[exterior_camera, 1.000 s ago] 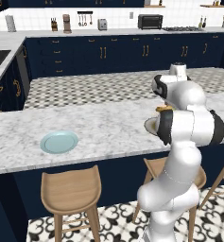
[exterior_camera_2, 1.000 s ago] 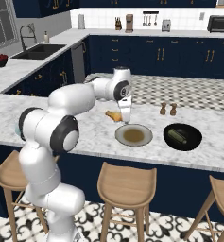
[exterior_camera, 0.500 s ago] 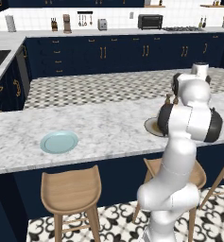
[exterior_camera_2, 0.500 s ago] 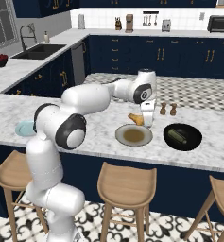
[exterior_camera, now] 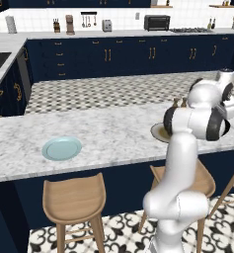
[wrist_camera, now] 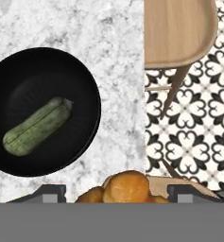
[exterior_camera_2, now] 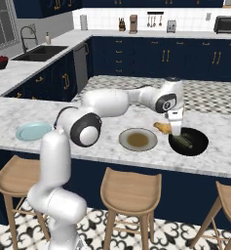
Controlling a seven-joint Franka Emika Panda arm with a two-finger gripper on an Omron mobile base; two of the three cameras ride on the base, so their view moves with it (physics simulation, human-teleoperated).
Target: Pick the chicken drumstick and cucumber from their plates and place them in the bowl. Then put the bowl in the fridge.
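**Hand view: drumstick between the jaws, bowl off to one side**

Hand view, nearest first: the chicken drumstick (wrist_camera: 127, 187) sits lumpy and golden between the two finger tips of the gripper (wrist_camera: 117, 193), whose jaws stand wide around the meat. Past it lies marble counter (wrist_camera: 113, 56), and the black bowl (wrist_camera: 82, 94) is off to the left of that view, not yet under the meat. Inside it the cucumber (wrist_camera: 37, 125) lies slantwise, its long axis running toward the bowl's wall.

From the right base view, the gripper (exterior_camera_2: 176, 128) hangs just beside the bowl (exterior_camera_2: 201, 144), near its rim, with the drumstick (exterior_camera_2: 162, 127) on the side toward the grey-beige plate (exterior_camera_2: 138, 139). I'd judge a short sideways carry over the rim is what the drop needs.
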